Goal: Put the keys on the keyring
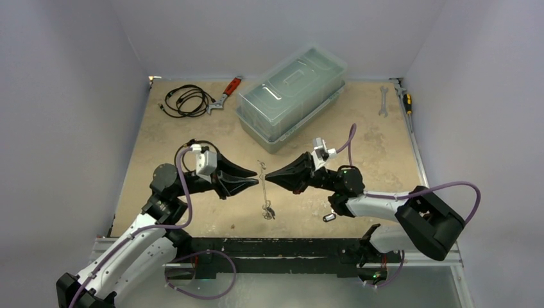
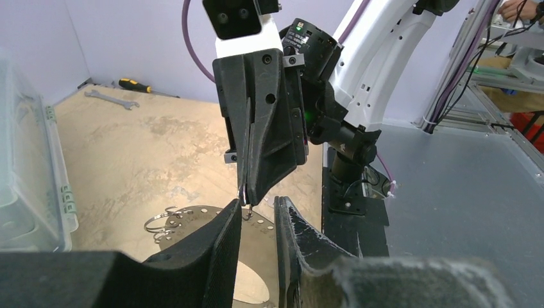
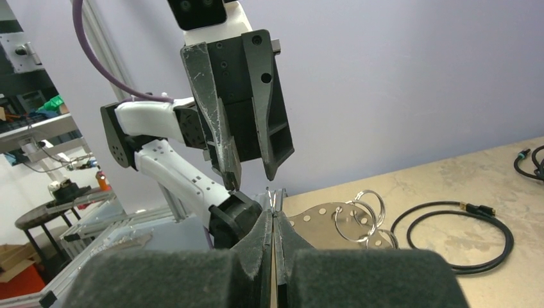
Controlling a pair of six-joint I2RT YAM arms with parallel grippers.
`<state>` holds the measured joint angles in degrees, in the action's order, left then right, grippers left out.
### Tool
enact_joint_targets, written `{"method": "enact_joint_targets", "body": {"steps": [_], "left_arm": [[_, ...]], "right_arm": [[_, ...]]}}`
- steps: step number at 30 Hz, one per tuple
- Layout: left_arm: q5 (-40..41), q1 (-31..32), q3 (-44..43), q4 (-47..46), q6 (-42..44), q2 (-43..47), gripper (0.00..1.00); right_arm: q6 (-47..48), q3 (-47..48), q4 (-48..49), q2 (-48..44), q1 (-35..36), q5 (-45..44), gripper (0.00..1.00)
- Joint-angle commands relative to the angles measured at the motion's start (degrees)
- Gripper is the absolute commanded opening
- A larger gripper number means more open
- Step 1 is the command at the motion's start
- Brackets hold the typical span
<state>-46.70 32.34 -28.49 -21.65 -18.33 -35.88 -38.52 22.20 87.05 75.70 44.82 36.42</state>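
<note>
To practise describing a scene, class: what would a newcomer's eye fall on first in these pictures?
Two black two-finger grippers meet tip to tip above the middle of the sandy-brown table: the right gripper shut on a thin silver metal piece, the left gripper open opposite it. Behind them a large clear plastic lidded box sits toward the table's far edge.
</note>
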Motion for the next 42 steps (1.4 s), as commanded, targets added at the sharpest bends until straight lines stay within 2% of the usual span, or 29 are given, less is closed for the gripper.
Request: {"method": "enact_joint_targets", "body": {"steps": [1, 11, 17, 27, 31, 34, 39, 42], "left_arm": [[-1.72, 0.25, 0.27, -3.0, 1.19, -0.58, 0.24], [-1.09, 0.24, -0.31, -1.0, 1.96, -1.68, 0.24], [-1.17, 0.24, -1.14, 0.74, 2.2, -2.83, 0.18], [-2.69, 0.2, -0.73, -1.11, 0.74, -2.79, 0.0], [-1.87, 0.2, -0.81, 0.07, 1.45, -2.26, 0.0], [0.89, 0.19, -2.2, 4.92, 4.32, -2.05, 0.0], [4.34, 0.25, -4.27, 11.07, 8.37, -2.06, 0.0], [5.39, 0.25, -4.67, 12.84, 9.33, -1.43, 0.0]], "right_arm": [[-0.42, 2.78, 19.93, 0.13, 1.14, -2.76, 0.0], [0.07, 4.34, 19.95, 1.0, 2.79, -2.94, 0.0], [0.37, 4.82, 20.01, 1.07, 3.08, -3.03, 0.0], [0.38, 5.39, 20.01, 2.24, 3.56, -2.76, 0.0], [0.38, 5.49, 20.01, 2.47, 3.76, -2.14, 0.0], [0.29, 5.08, 20.21, 2.97, 3.8, -2.48, 0.01], [0.76, 4.12, 19.83, 3.62, 3.7, -2.04, 0.41], [2.96, 2.74, 19.31, 2.48, 3.57, -0.28, 0.58]]}}
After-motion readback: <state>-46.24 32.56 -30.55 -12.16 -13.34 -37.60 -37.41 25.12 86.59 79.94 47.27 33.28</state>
